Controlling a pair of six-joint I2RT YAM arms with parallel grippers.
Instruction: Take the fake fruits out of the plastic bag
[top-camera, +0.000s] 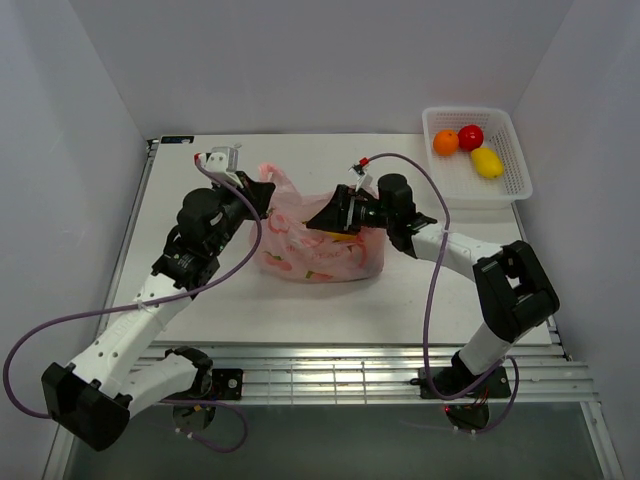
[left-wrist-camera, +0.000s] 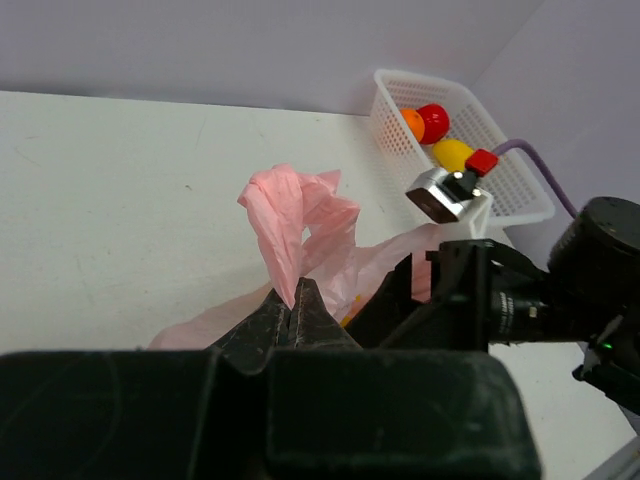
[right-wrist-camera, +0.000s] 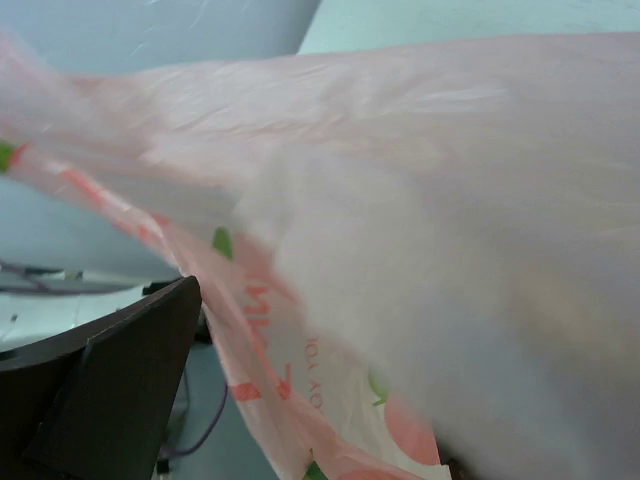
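The pink plastic bag (top-camera: 310, 250) with peach prints lies mid-table. My left gripper (top-camera: 262, 190) is shut on its twisted handle (left-wrist-camera: 290, 215) and holds it up. My right gripper (top-camera: 325, 218) is open at the bag's right side, with its jaws spread against the bag's mouth. In the right wrist view the bag film (right-wrist-camera: 420, 230) fills the frame, and one dark finger (right-wrist-camera: 110, 390) shows at the left. A yellow fruit (top-camera: 345, 238) shows through the bag just below the right gripper. An orange fruit (top-camera: 445, 142), a red fruit (top-camera: 470, 137) and a yellow fruit (top-camera: 487, 162) lie in the basket.
The white lattice basket (top-camera: 510, 150) stands at the back right corner; it also shows in the left wrist view (left-wrist-camera: 520, 190). White walls close in the table on three sides. Purple cables loop from both arms over the front edge.
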